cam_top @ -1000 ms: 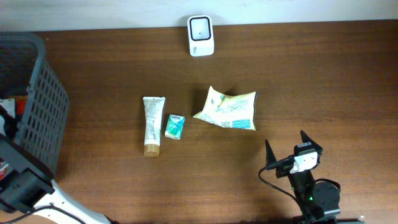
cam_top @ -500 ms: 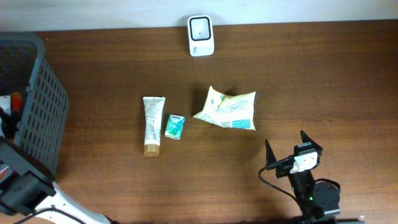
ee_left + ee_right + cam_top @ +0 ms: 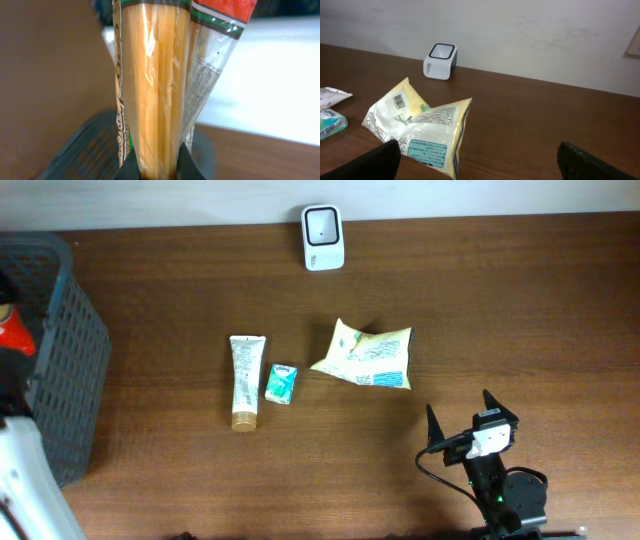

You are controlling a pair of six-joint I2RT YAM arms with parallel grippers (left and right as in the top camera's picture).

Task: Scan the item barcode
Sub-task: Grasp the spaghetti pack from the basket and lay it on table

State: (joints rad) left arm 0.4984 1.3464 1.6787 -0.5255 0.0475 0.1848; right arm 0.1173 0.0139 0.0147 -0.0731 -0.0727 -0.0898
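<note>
Far left of the frame, over the basket (image 3: 70, 380), the left gripper (image 3: 156, 170) is clamped around the middle of the spaghetti packet (image 3: 155, 85). The right gripper (image 3: 460, 415) waits lower right, jaws apart. Pinched near its middle, the slick packet could slip or swing before reaching the scanner (image 3: 322, 237), top centre.

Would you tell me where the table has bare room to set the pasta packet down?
Bare wood lies between the basket and the tube, and right of the scanner and yellow bag. Crowded mid-table: tube, teal pack, bag.
</note>
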